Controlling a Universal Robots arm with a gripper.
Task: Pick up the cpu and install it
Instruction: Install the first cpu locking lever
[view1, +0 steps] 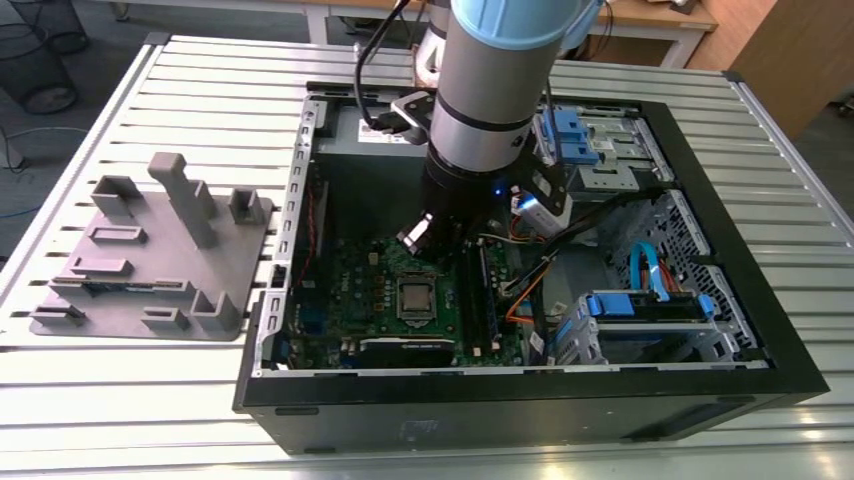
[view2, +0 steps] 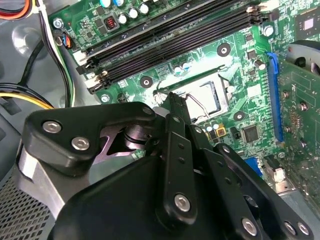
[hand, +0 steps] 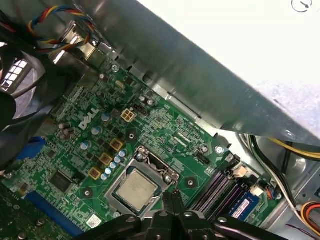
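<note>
The cpu (hand: 136, 189) is a small silver-grey square lying flat in the motherboard socket, inside its metal frame. In the exterior view the cpu (view1: 416, 298) sits mid-board in the open computer case (view1: 747, 385). My gripper (hand: 170, 194) hangs just above the board beside the socket, its black fingers pressed together with nothing between them. In the second wrist view the gripper (view2: 173, 99) points at the edge of the socket (view2: 206, 97). The arm (view1: 487, 110) reaches down into the case from above.
Black memory slots (view2: 170, 42) run beside the socket. A grey plastic tray (view1: 147, 265) with upright blocks lies on the slatted table at the exterior view's left. Blue drive brackets (view1: 647, 305) and loose cables (view1: 534, 285) crowd the case at the exterior view's right.
</note>
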